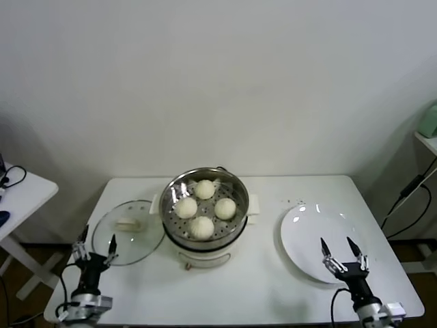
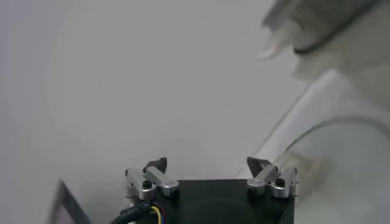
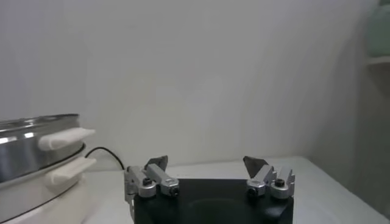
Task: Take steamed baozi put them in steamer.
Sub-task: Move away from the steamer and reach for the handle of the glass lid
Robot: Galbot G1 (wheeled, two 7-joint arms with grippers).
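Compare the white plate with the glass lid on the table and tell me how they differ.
The plate is opaque white; the glass lid is clear, with the table showing through. The plate lies right of the steamer, under the right gripper; the lid lies left, by the left gripper. The lid has a pale knob; the plate is bare. Both are round and lie flat.

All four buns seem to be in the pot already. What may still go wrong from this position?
1. The left gripper hangs open near the rim of the glass lid; a careless lift might knock it.
2. The right gripper is open over the near edge of the empty plate and might clip it.
3. The steamed baozi sit close together in the steamer, still uncovered.
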